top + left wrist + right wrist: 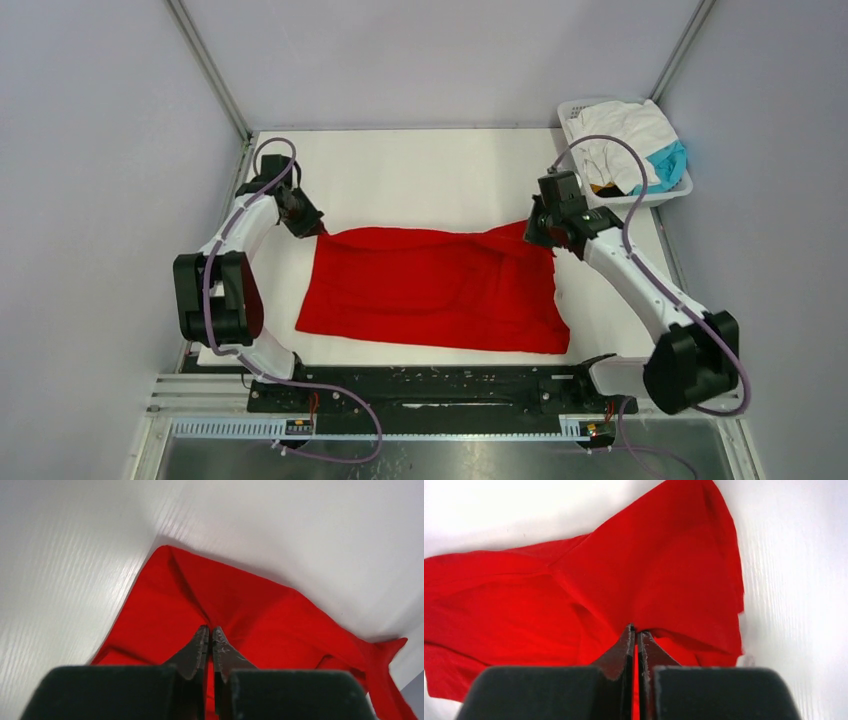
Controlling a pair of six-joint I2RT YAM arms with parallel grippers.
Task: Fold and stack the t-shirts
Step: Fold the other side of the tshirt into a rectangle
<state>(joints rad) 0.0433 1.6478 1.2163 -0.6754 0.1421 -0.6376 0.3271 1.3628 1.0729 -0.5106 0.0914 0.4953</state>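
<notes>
A bright red t-shirt lies spread across the middle of the white table. My left gripper is shut on its far left corner; in the left wrist view the jaws pinch a fold of the red cloth. My right gripper is shut on its far right corner, lifted a little; in the right wrist view the jaws pinch the red cloth. White and teal shirts lie crumpled in the basket.
A white slotted plastic basket stands at the far right corner, just behind my right arm. Grey walls enclose the table on three sides. The black arm rail runs along the near edge.
</notes>
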